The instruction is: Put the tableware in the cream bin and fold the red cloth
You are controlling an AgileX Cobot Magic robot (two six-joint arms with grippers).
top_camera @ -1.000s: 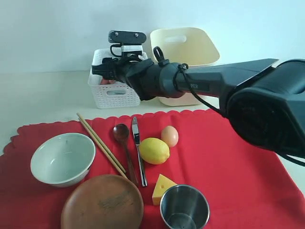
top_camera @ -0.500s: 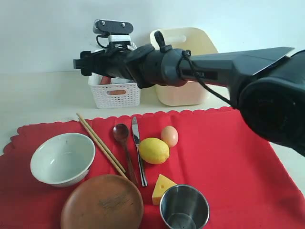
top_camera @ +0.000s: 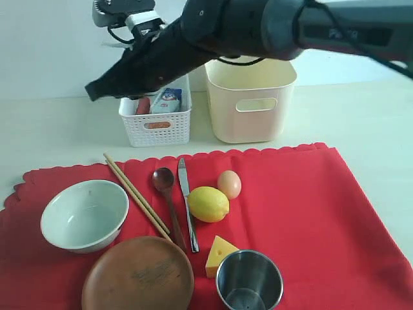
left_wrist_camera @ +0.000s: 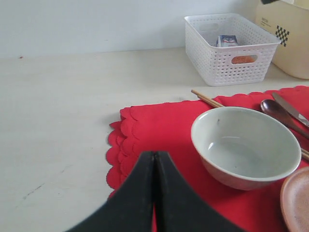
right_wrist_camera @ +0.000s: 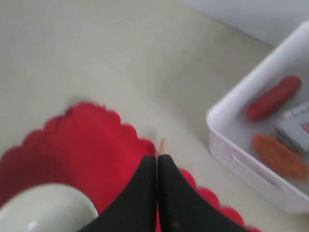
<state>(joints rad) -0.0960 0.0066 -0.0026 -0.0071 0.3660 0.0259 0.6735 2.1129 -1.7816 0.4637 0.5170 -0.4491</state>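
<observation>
The red cloth (top_camera: 297, 219) lies flat on the table. On it sit the green-white bowl (top_camera: 84, 214), the wooden plate (top_camera: 137, 274), the steel cup (top_camera: 250, 281), the chopsticks (top_camera: 137, 196), the dark spoon (top_camera: 169, 194) and the knife (top_camera: 187, 200). The cream bin (top_camera: 250, 97) stands behind the cloth. My right gripper (top_camera: 91, 93) hangs shut and empty in the air left of the white basket (top_camera: 156, 119), reaching across from the right. In the left wrist view my left gripper (left_wrist_camera: 154, 153) is shut and empty over the cloth's scalloped edge (left_wrist_camera: 120, 140), near the bowl (left_wrist_camera: 245, 145).
A lemon (top_camera: 208, 203), an egg (top_camera: 229, 184) and a cheese wedge (top_camera: 219, 253) lie on the cloth among the tableware. The white basket holds a packet and toy foods. Bare cream table surrounds the cloth on the left and back.
The right arm has swung up and to the left, from over the white basket to a spot beyond its left side, tip angled down. The tableware has not moved.
</observation>
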